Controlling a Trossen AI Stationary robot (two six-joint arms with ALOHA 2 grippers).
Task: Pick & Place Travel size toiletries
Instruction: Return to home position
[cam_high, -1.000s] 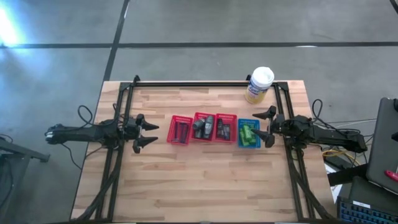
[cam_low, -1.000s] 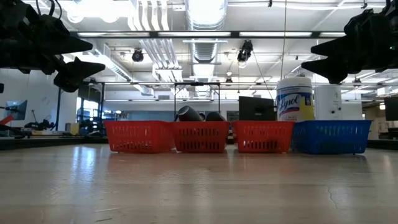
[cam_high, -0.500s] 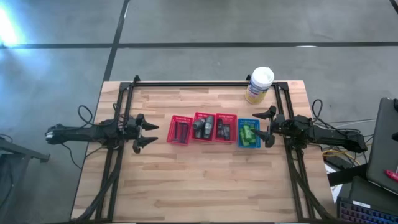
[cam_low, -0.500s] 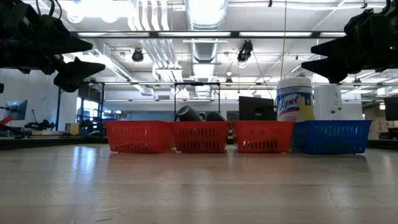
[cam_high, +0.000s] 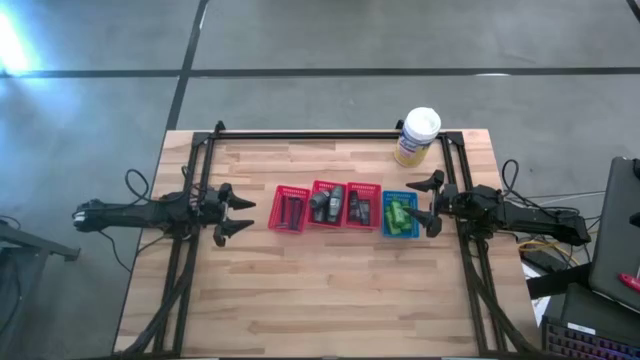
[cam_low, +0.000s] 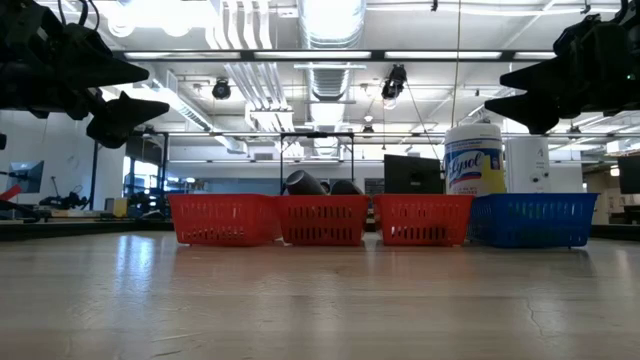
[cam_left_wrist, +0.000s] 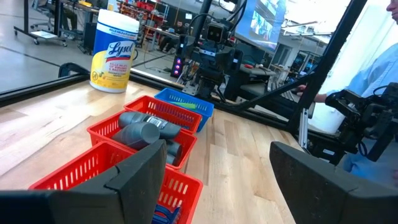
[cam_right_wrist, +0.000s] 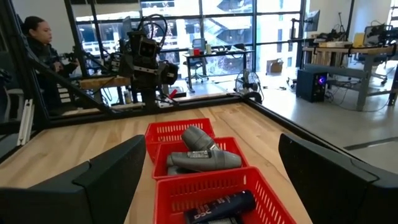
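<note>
Left tool (cam_high: 240, 216): hovers over the left side of the worktop (cam_high: 300, 290), near the end of the basket row, fingers spread wide, released, nothing between them. Right tool (cam_high: 418, 203): hangs at the opposite end, close beside the blue basket (cam_high: 400, 236), likewise splayed and empty. Both raised well clear of the wood in the low view. Travel size toiletries: all inside four baskets set side by side in a row at mid-worktop. Thin dark sticks (cam_high: 291, 211) in the outer red basket (cam_high: 290, 230), nearest the left arm. Dark grey tubes (cam_high: 320, 203) heaped in the middle red basket (cam_high: 327, 183), poking above its rim. More dark items (cam_high: 357, 208) in the third red basket (cam_high: 363, 186). Bright green bottles (cam_high: 399, 214) in the blue one. White-and-yellow canister (cam_high: 417, 136): upright near the far edge, behind the blue basket and apart from it.
</note>
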